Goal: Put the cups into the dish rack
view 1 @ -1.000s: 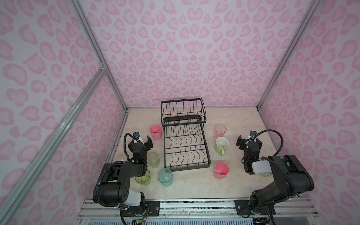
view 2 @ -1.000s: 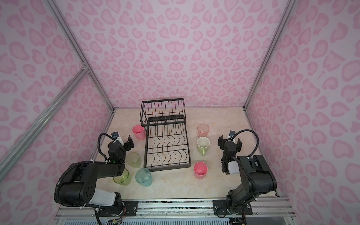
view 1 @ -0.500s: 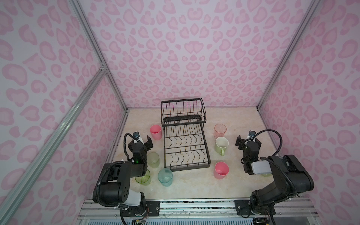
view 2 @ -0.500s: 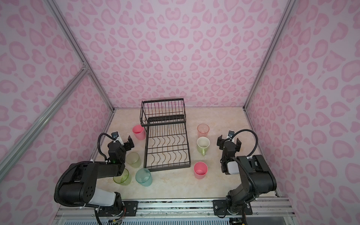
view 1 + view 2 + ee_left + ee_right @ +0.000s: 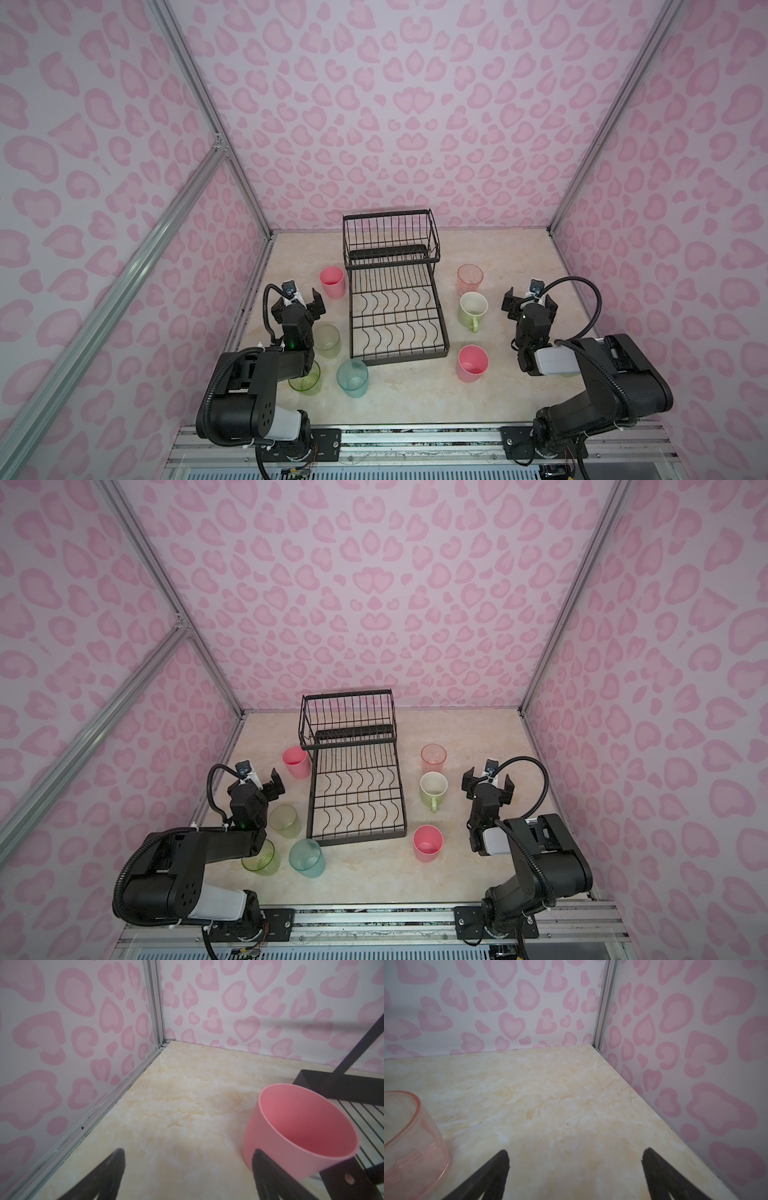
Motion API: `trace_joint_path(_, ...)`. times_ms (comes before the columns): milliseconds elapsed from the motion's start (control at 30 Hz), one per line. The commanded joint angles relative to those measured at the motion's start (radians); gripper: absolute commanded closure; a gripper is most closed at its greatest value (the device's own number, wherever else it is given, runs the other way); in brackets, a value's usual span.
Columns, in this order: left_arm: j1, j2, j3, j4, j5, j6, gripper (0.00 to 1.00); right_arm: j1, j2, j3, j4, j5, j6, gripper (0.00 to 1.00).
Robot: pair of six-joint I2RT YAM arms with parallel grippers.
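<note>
In both top views: dish rack mid-table and totally bare, with none of the cups loaded in either basket or tray. On the rack's left-arm side: opaque pink cup just beside the step under the basket, frosted olive cup near the tray's front half, then yellow-green cup and teal cup off the front corner, the yellow-green one half hidden under the arm. On the rack's right-arm side: pink-orange cup level with the basket's foot, green mug beside the tray's middle, second pink cup off the front corner. All upright, mouths up. Seven countable; anything tucked behind the right arm impossible to call. Both low, one each side of the rack: left gripper and right gripper, fingers spread wide, holding nothing. Left wrist view: same spread fingers, opaque pink cup looming just off one finger with the rack right behind it; touching or not, can't tell. Right wrist view: only bare table between the wide-apart fingers, pink-orange cup off at the frame edge, rack out of shot. Judging by all that: barely step one, every cup left to load, probably starting with that opaque pink cup on the left.
</note>
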Motion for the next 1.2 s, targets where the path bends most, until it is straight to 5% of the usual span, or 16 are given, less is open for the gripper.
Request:
trace_joint_path(0,-0.012,-0.013,-0.011,0.037,-0.026,0.015,0.03,-0.001,-0.004,-0.013,0.052,0.021,-0.013,0.01)
trace_joint_path(167,-0.016,-0.035,0.018,-0.028,-0.066,0.006,0.03,0.019,-0.046,-0.021,0.035,0.079,-0.021,0.01)
trace_joint_path(233,-0.014,-0.088,0.068,-0.169,-0.159,-0.043,0.04,0.023,-0.098,-0.003,-0.039,0.109,-0.017,0.02)
trace_joint_path(600,-0.020,-0.170,0.467,-0.795,-0.190,-0.089,0.03,0.038,-0.300,0.163,-0.388,0.148,0.060,0.01)
trace_joint_path(767,-0.020,-0.148,0.619,-1.040,-0.120,-0.100,0.03,0.067,-0.326,0.311,-0.557,0.053,0.130,0.01)
trace_joint_path(1033,-0.013,0.007,0.885,-1.469,-0.065,-0.312,0.00,0.227,-0.333,0.586,-0.886,0.001,0.226,0.01)
trace_joint_path(1167,-0.010,0.040,0.883,-1.514,0.016,-0.362,0.03,0.263,-0.325,0.669,-1.016,-0.036,0.290,0.02)
